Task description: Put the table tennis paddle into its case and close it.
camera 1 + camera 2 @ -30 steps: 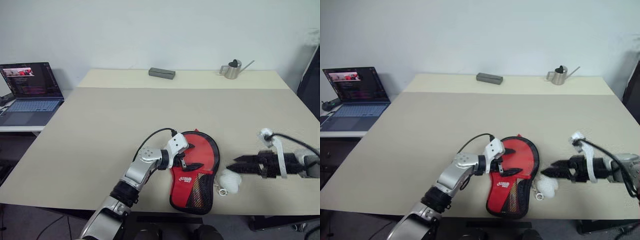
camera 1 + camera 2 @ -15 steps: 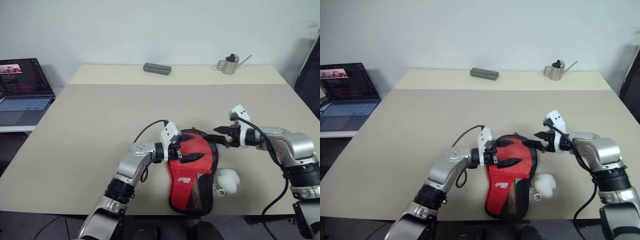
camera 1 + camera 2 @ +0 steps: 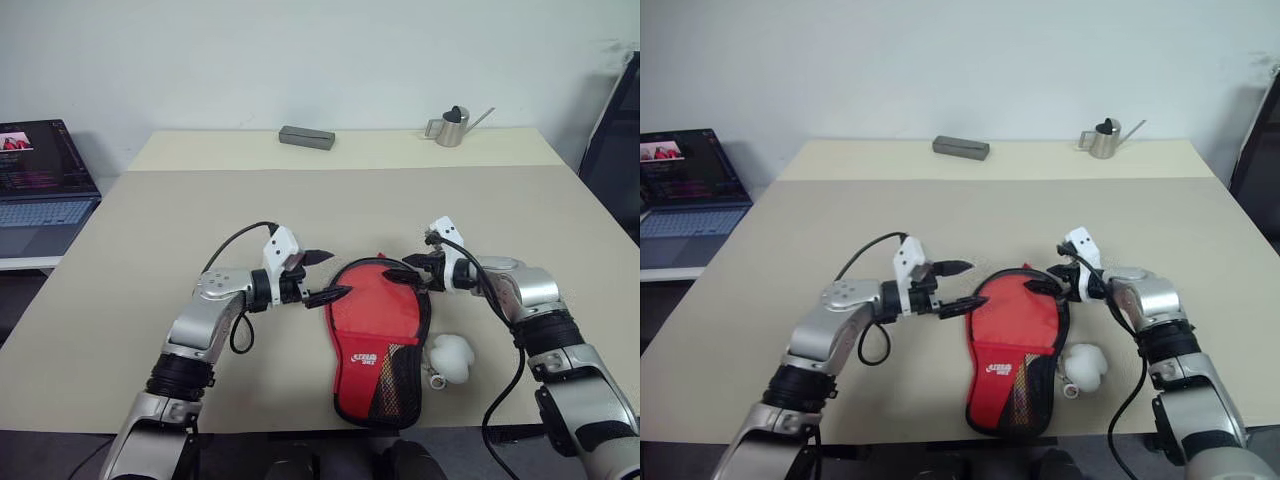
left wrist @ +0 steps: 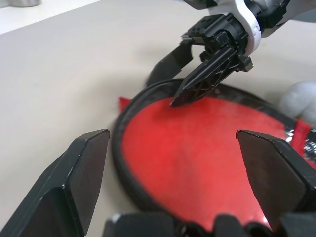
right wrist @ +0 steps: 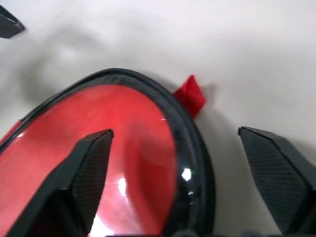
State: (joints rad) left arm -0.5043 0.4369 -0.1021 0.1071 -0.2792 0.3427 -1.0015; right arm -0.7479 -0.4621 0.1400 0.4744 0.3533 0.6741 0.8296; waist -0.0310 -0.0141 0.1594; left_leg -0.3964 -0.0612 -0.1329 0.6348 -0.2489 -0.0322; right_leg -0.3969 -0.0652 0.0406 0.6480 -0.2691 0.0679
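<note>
The red case (image 3: 378, 335) with black edging, mesh pocket and white logo lies flat near the table's front edge, round end pointing away from me. The table tennis paddle is hidden; I cannot tell it apart from the case. My left gripper (image 3: 331, 275) hangs open just left of the round end, clear of it. My right gripper (image 3: 404, 268) is open at the case's upper right rim. In the right wrist view one finger (image 5: 94, 163) is over the red face and the other over the table, the black rim (image 5: 190, 143) between them. A red tab (image 5: 191, 94) sticks out of the rim.
A white fluffy ball (image 3: 450, 356) with a small ring lies just right of the case. At the far edge of the table (image 3: 150, 260) stand a grey block (image 3: 306, 137) and a metal watering can (image 3: 452, 127). A laptop (image 3: 40, 175) sits on a side desk to the left.
My left gripper has come off the case, moving left and up. My right gripper has swung in from the right to the case's upper right rim. The camera has also shifted.
</note>
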